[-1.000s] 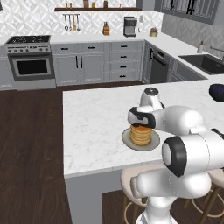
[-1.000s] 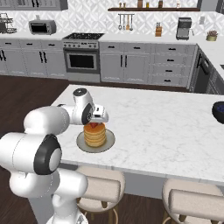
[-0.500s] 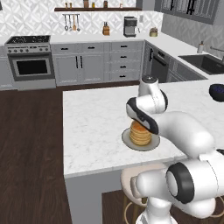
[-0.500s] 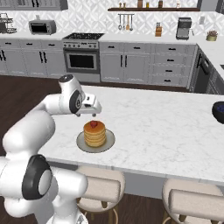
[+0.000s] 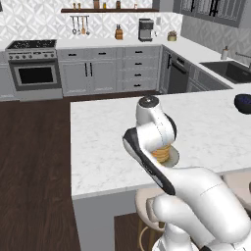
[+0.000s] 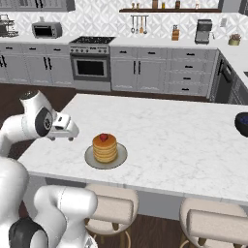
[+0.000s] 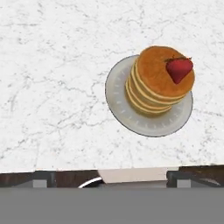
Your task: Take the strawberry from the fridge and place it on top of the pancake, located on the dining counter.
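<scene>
Strawberry (image 7: 179, 69) atop plated pancake (image 7: 157, 83)

The arm (image 6: 34, 121) is showing glossy white rounded shells along every link, the segments swelling into smooth bulbous housings. Dark grey to black rings are sitting at the joints, with round dark end caps on the joint housings. In the left base view a black band is running down the side of one link between the white shells. The hand is ending in a boxy white block. No cables are showing.
</scene>
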